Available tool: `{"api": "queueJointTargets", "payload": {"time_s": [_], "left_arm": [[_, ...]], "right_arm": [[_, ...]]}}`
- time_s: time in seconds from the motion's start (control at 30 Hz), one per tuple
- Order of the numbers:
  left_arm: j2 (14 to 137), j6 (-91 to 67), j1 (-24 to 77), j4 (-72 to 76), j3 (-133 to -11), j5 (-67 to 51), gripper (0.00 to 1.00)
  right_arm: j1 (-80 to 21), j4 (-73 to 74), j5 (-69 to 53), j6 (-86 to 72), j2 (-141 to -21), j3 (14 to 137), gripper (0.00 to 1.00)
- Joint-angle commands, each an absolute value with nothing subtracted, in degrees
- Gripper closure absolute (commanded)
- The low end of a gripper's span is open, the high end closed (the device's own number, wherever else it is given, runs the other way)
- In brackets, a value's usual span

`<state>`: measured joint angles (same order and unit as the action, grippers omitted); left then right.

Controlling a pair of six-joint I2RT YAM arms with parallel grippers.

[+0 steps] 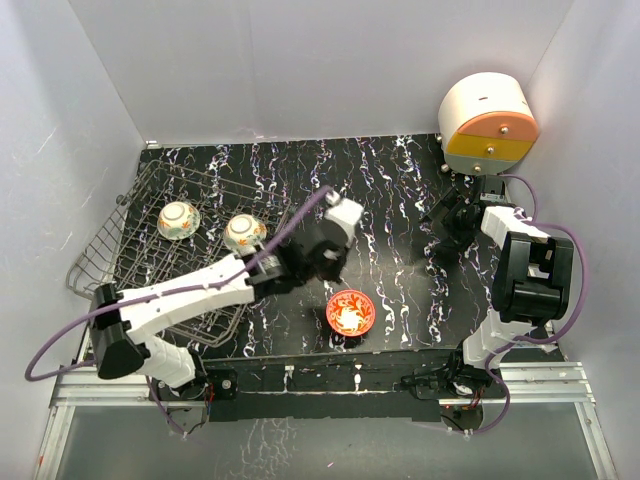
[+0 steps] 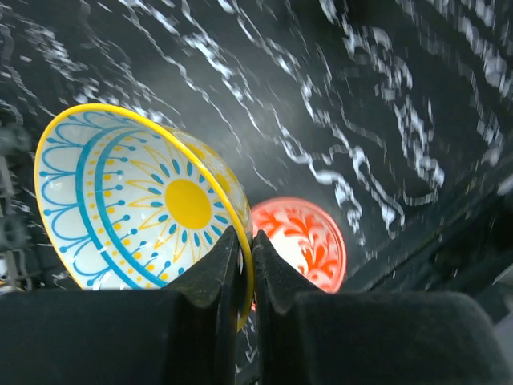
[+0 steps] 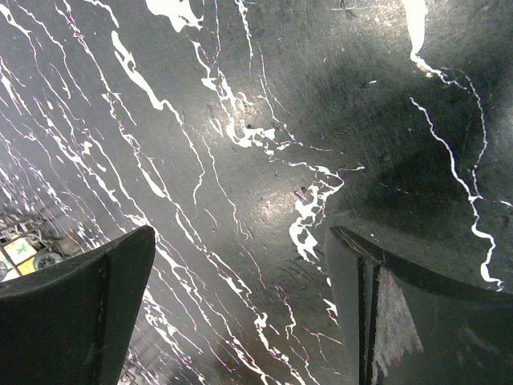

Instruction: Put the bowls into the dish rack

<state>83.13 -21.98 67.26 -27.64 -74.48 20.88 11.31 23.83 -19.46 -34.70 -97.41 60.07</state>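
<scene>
L hand [image 2: 247,245] clamps yellow bowl [image 2: 136,192] by rim.

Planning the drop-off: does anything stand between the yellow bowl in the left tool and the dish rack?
Nothing visible does. The left tool grips the yellow bowl by its rim beside the right edge of the dish rack. Two racked bowls fill far slots, one close to the tool; the left arm hides part of the near rows.

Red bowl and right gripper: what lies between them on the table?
Nothing: between the red bowl and the right gripper the top external view shows only bare black marbled table.
</scene>
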Motion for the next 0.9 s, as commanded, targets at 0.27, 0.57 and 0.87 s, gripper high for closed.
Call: {"api": "queueJointTargets", "payload": {"time_s": [0.27,0.57,0.87], "left_arm": [[61.21,-27.95,25.8,-16.37,-65.93,6.68,1.0],[55.57,-39.8,-8.3,-1.91,-49.05,-13.1,1.0],[60.58,-54.37,-25.41,20.18,-38.26,-23.0,1.0]], "right_arm": [[11.16,21.19,-21.56,-35.59,-94.26,61.09,0.1],[10.14,18.96,-23.49,-36.95,-93.34,58.69,0.1],[9.79,16.19,-25.21,-37.64,-91.62,54.63,0.1]]}}
